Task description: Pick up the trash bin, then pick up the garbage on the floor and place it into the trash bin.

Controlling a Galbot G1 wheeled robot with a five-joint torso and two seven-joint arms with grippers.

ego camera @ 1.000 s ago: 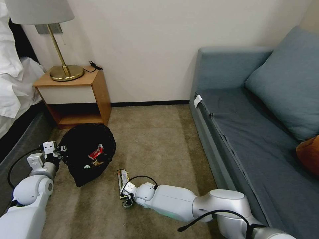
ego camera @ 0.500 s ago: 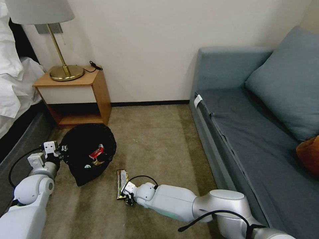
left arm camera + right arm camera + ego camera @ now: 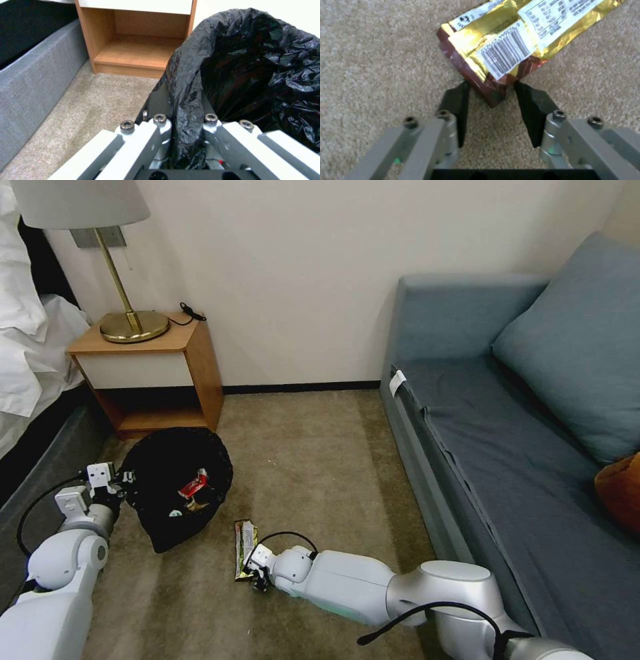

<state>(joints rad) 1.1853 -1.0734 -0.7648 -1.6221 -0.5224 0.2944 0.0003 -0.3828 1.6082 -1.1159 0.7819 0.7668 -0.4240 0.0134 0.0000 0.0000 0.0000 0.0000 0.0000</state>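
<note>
I see right gripper (image 3: 490, 87) now lowered; gold wrapper (image 3: 520, 35) end between spread jaws, not pinched. Left gripper (image 3: 181, 112) clamps trash bin (image 3: 253, 65) rim.

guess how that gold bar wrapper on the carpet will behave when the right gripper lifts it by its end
The gold bar wrapper is thin creased foil, so probably light and floppy, drooping once lifted by its end. Its glossy surface may slip between the right gripper fingers, now open astride it.

Gold wrapper (image 3: 245, 549) now flat, its near end between the lowered right claw's (image 3: 491, 88) fingers.
</note>
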